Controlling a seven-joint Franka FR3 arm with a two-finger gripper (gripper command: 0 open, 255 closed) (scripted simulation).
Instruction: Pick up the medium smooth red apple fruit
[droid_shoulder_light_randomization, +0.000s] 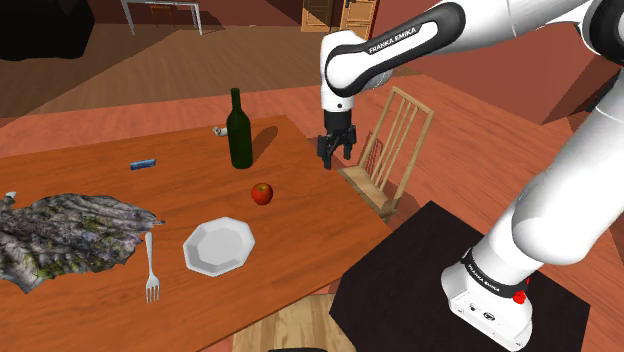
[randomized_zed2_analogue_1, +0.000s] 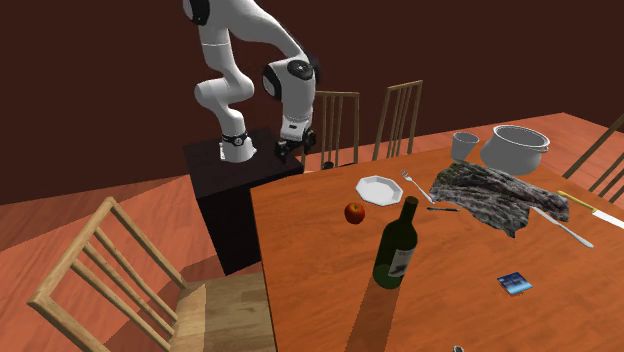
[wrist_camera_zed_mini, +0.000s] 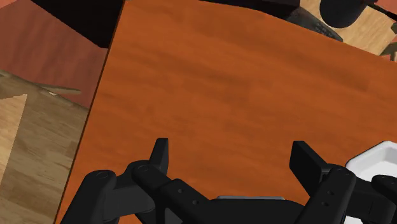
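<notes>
Poising the empty, wide-open gripper (wrist_camera_zed_mini: 233, 153) over the table (droid_shoulder_light_randomization: 300, 215), eyeing the apple (droid_shoulder_light_randomization: 262, 193) at its eight o'clock in the shoulder view: likely firm, light, slick, best pinched mid-girth.

Even med-bright light; bottle (randomized_zed2_analogue_1: 397, 245) casts long soft shadow across table (randomized_zed2_analogue_1: 300, 250); bg walls (randomized_zed2_analogue_1: 90, 90) dim

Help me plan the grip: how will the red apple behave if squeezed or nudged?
The apple looks round and smooth, so it would probably roll across the flat table if nudged. That smooth skin may slip between the fingers unless gripped across its widest part. It looks solid, so likely stiff rather than squashy.
</notes>
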